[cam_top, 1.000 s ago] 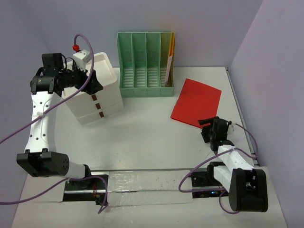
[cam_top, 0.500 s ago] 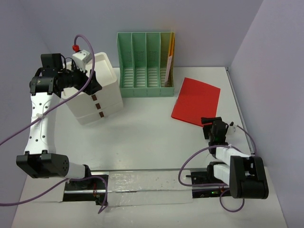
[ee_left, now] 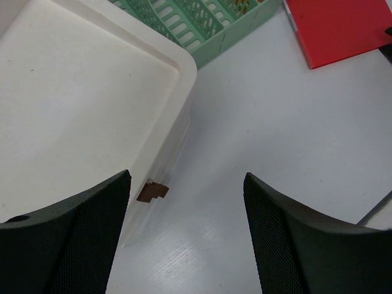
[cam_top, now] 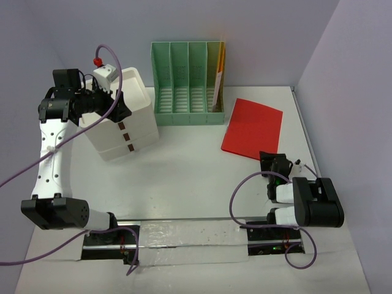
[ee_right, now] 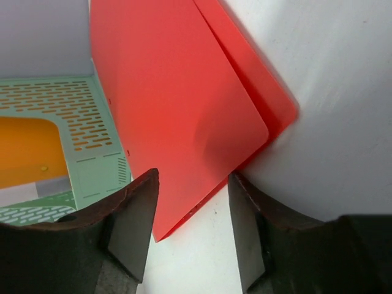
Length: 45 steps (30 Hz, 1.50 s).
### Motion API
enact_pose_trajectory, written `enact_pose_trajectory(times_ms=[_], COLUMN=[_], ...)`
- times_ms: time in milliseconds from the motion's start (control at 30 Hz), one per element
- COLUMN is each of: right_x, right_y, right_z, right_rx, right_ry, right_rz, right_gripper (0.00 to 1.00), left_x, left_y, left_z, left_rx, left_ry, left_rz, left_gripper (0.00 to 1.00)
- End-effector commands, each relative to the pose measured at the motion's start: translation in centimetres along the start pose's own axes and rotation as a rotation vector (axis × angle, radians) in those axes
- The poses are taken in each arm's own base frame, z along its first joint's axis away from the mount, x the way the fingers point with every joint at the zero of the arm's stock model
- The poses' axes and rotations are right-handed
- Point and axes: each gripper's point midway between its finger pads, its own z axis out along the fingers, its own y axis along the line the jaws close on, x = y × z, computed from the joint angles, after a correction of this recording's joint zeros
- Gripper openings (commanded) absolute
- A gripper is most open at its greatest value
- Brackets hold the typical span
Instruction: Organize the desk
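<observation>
Top external view is showing the worktop, a broad, matte white rectangle that is lying flat beneath everything and filling the floor of the scene between lavender walls. A white three-drawer box of smooth plastic, with small brown tabs on its drawer fronts, is sitting at the far left. A mint-green slotted file holder is standing upright at the back, with an orange sheet tucked in its rightmost slot. A thin, glossy red folder is lying flat at the right. The left end effector is hovering over the box's near corner, its textured black fingers standing wide apart and holding nothing. The right end effector is sitting low at the folder's near edge, partway open. In the right wrist view the folder's rounded corner is lying in the gap between the fingers, and no closed grip is showing. Compared with a second ago, the right arm is swinging its elbow towards the back of the table, its end effector is sitting lower, and the folder is lying slightly farther back. The left arm is holding the same pose.
</observation>
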Motion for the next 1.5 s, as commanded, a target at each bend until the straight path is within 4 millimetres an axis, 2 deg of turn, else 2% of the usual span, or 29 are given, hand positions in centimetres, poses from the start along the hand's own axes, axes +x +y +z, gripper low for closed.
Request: enact_pose_trajectory(times_ms=[0, 300, 533, 633, 667, 700, 733, 767, 833, 933, 1133, 1233, 1333, 1467], right_x=[-0.8, -0.6, -0.2, -0.7, -1.1, -1.3, -1.6, -2.3, -2.8, -2.4, -1.6, -1.8, -2.4, -2.4], right_y=[0.7, 1.9, 4.0, 6.0, 6.4, 6.0, 5.9, 6.7, 7.0, 7.2, 8.2, 8.8, 9.0, 8.5], right_z=[0.2, 0.3, -0.3, -1.0, -1.3, -1.4, -1.7, -2.2, -2.7, -2.8, -2.8, -3.0, -3.5, -3.7], right_rx=[-0.043, -0.092, -0.156, -0.184, -0.181, -0.151, -0.138, -0.159, -0.165, -0.16, -0.173, -0.189, -0.21, -0.213], right_ry=[-0.043, -0.029, 0.014, 0.006, -0.008, -0.015, -0.028, -0.058, -0.079, -0.049, 0.018, 0.023, 0.014, 0.023], right_rz=[0.025, -0.001, 0.001, -0.026, -0.042, -0.056, -0.066, -0.07, -0.074, -0.082, -0.082, -0.087, -0.092, -0.118], right_gripper=[0.5, 0.01, 0.0, 0.0, 0.0, 0.0, 0.0, 0.0, 0.0, 0.0, 0.0, 0.0, 0.0, 0.0], left_x=[-0.9, -0.9, -0.4, 0.2, 0.4, 0.6, 0.8, 1.3, 1.4, 2.3, 6.2, 7.2, 7.5, 7.7], left_y=[-0.1, 0.0, -0.4, -4.1, -6.7, -8.4, -9.3, -10.0, -12.7, -15.8, -24.4, -25.8, -26.6, -29.1], left_z=[-0.3, 0.1, 0.8, 3.3, 4.5, 5.4, 6.0, 6.8, 8.5, 11.1, 17.9, 21.5, 24.6, 25.8], left_rx=[0.0, 0.01, 0.025, 0.081, 0.127, 0.152, 0.163, 0.17, 0.216, 0.258, 0.407, 0.419, 0.431, 0.53], left_ry=[-0.028, -0.024, -0.005, 0.043, 0.068, 0.085, 0.095, 0.112, 0.109, 0.126, 0.121, 0.093, 0.071, 0.044], left_rz=[0.014, 0.001, 0.002, 0.093, 0.17, 0.22, 0.248, 0.27, 0.343, 0.439, 0.777, 0.9, 0.894, 0.812], left_gripper=[0.81, 0.81, 0.77, 0.77, 0.77, 0.77, 0.77, 0.77, 0.77, 0.76, 0.77, 0.77, 0.77, 0.77])
